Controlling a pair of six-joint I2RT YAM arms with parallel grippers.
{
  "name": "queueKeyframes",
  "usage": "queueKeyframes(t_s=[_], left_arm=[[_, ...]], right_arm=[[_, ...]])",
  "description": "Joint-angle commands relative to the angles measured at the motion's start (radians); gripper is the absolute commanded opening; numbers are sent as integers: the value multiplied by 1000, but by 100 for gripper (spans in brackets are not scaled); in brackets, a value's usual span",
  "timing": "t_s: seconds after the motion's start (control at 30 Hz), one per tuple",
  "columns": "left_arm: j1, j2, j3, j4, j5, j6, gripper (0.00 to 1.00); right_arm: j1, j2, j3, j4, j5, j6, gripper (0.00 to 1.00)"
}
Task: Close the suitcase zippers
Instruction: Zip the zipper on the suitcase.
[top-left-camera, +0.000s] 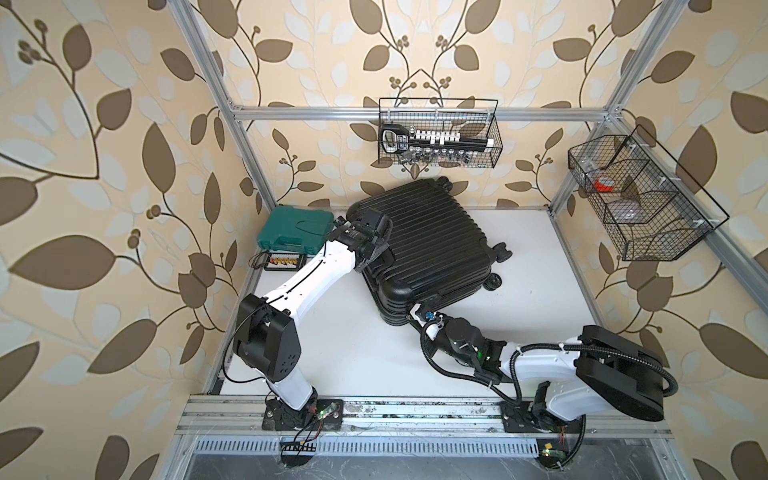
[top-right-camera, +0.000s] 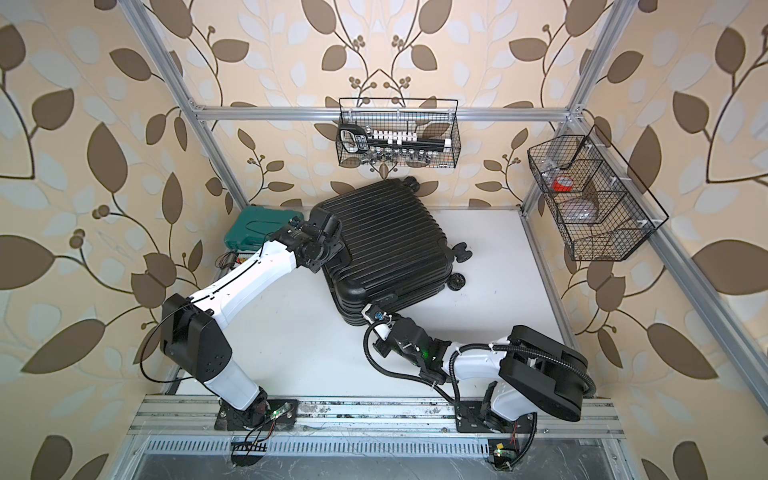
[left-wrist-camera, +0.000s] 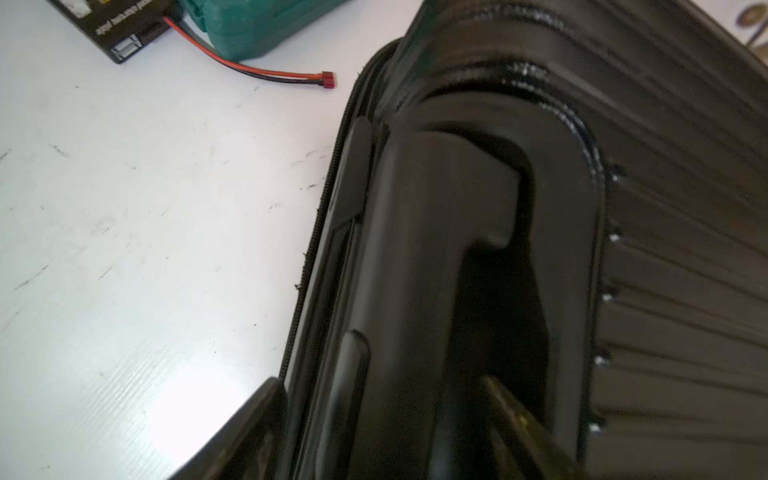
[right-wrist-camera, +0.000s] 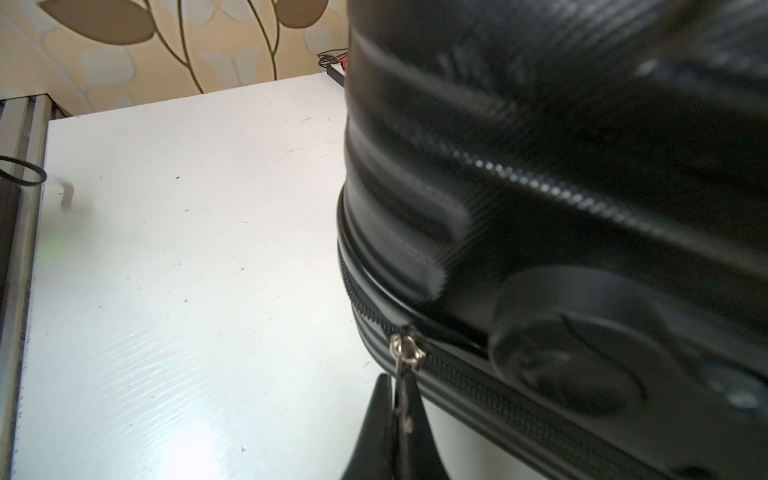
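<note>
**Suitcase** (top-left-camera: 432, 245): black ribbed shell, lying flat and skewed at the centre-back of the white surface (top-left-camera: 353, 345) in both top views. The two shell halves are together. The left arm's wrist covers its left edge, and the right gripper (top-left-camera: 415, 312) covers its near corner.

**Zippers** (right-wrist-camera: 478, 390): black track along the rim, sharp only at lower centre of the right wrist view. The shell above it and a round black fitting at lower right are blurred. The silver zipper pull (right-wrist-camera: 406, 349) sits at the rounded corner. The right gripper's fingers (right-wrist-camera: 374, 428), pressed together, pinch its tab and are cut off by the bottom edge of the frame.

**Left gripper** (left-wrist-camera: 382, 382): fingers spread, with only the tips showing at the bottom of the left wrist view, one on each side of the side handle (left-wrist-camera: 436, 249). Whether they touch it cannot be told.

**Room:** bare surface lies in front of the suitcase between the arms, and to the right of the wheels. The teal tool case (top-left-camera: 297, 232) stands near the upper-left corner of the suitcase, apart from it.

**Writing:** a black board (left-wrist-camera: 116, 29) at upper left of the left wrist view bears pale lettering, upside down and unreadable. A red-and-black lead (left-wrist-camera: 266, 72) runs from it across the surface.
</note>
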Motion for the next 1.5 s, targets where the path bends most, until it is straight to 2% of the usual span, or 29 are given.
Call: queueKeyframes(t_s=[0.0,0.1,0.17,0.23,0.3,0.43,0.63,0.73,0.83,1.0,1.23,1.47], left_arm=[[-31,-54,-18,168,54,193,87],[-29,-101,-44,222,99,460,88],[-23,-133,-67,262,174,658,88],[-14,-150,-62,243,198,791,86],[10,-152,-48,228,285,938,85],[87,-124,49,84,593,1255,79],[221,-110,141,-103,960,1685,83],[232,-97,171,-231,1042,1979,87],[231,-85,178,-329,1065,2271,89],[230,-13,222,-319,1036,2410,87],[200,141,337,-362,885,2472,85],[159,209,338,-378,781,2489,81]], right_arm=[[38,-72,-42,66,-44,10,0],[28,-122,-91,39,0,14,0],[17,-164,-129,18,20,17,0],[-6,-206,-157,-4,26,28,0],[-43,-253,-182,-30,16,52,0],[-106,-358,-229,-71,11,77,0],[-200,-474,-249,-163,-11,113,0],[-236,-506,-254,-200,-18,129,0],[-256,-534,-264,-206,-35,132,0],[-262,-548,-269,-206,-46,140,0],[-263,-547,-267,-210,-51,140,0],[-264,-545,-260,-210,-56,142,0]])
